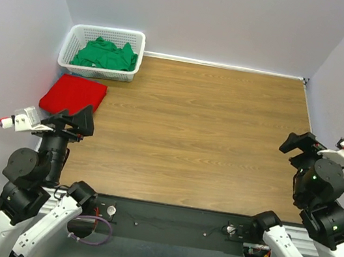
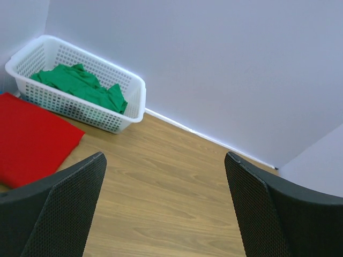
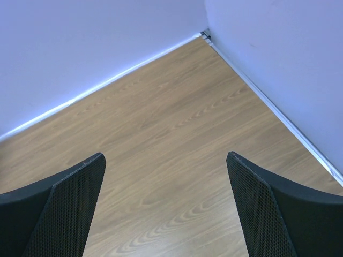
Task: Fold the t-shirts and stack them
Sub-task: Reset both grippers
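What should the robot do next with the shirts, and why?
Probably the left gripper, open and empty, should reach forward to the green t-shirt crumpled in the white basket. The red t-shirt already lies folded flat near it, so green seems next.

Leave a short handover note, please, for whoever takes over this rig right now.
Left hand: open, empty, above the table near its left edge.
Right hand: open, empty, above the table's right side.
Red t-shirt: folded flat on the table by the left wall, just in front of the white basket.
Green t-shirt: crumpled inside the basket.
Done: red one folded and laid down.
Left: take the green one out, fold it, stack it on the red. A bit of a blue folded shirt shows under the red one's back edge.
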`<act>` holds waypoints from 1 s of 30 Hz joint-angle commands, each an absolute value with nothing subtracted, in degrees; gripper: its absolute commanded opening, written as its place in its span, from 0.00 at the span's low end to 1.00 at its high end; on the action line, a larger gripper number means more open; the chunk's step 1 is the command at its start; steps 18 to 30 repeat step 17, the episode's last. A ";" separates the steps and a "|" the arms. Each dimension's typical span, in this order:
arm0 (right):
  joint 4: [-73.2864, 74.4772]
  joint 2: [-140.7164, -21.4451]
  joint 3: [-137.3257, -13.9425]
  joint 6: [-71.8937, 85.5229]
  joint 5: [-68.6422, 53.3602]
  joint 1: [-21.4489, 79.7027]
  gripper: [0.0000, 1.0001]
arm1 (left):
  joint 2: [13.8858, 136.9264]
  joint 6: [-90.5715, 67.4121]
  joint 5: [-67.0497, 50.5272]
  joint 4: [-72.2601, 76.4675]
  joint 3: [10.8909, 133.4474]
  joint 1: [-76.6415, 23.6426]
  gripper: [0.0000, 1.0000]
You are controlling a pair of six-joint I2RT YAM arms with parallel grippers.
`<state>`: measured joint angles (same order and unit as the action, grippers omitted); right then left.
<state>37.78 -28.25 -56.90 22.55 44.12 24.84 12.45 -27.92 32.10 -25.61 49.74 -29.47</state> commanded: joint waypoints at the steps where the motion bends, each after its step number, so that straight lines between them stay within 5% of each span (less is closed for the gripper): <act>1: 36.12 -26.72 -53.80 22.41 46.32 24.79 1.00 | 10.81 -30.23 35.68 -22.77 46.85 -29.36 0.99; 30: 35.77 -24.87 -50.89 24.52 47.55 24.79 1.00 | 9.40 -31.29 35.42 -18.46 39.73 -29.36 0.98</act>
